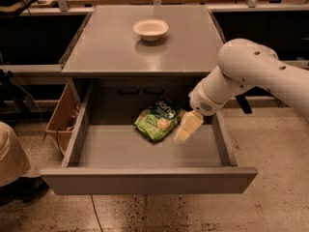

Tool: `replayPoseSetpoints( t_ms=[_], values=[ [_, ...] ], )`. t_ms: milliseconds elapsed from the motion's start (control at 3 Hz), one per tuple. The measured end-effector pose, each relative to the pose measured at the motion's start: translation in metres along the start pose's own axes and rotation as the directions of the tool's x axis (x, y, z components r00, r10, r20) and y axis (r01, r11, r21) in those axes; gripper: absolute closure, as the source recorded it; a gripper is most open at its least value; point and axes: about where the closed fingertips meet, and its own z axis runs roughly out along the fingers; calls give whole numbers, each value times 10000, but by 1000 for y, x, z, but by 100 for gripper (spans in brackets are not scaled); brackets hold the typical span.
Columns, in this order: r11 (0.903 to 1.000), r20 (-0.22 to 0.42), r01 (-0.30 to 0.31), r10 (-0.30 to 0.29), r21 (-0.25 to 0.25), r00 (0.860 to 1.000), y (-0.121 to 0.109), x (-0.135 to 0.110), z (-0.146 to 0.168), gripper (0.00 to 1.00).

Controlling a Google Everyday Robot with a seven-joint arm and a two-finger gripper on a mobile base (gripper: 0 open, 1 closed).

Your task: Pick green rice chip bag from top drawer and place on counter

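The green rice chip bag (158, 120) lies on the floor of the open top drawer (145, 179), near the back and a little right of the middle. My gripper (187, 128) hangs over the drawer just to the right of the bag, its pale fingers pointing down and left, close to the bag's right edge. It holds nothing. The white arm reaches in from the right. The grey counter (116, 45) lies above the drawer.
A white bowl (150, 29) stands at the back middle of the counter. A brown cardboard box (62, 115) sits on the floor left of the cabinet. A person's beige clothing (10, 156) shows at the left edge. Wooden tables stand behind.
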Motion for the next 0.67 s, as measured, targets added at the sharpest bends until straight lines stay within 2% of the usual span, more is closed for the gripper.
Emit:
replayPoseSetpoints(
  t_ms=[333, 667],
  values=[
    [10000, 4, -4, 4, 1, 10000, 0, 0, 0, 0],
    [9978, 688, -634, 618, 209, 9957, -20, -5, 19, 0]
  ],
)
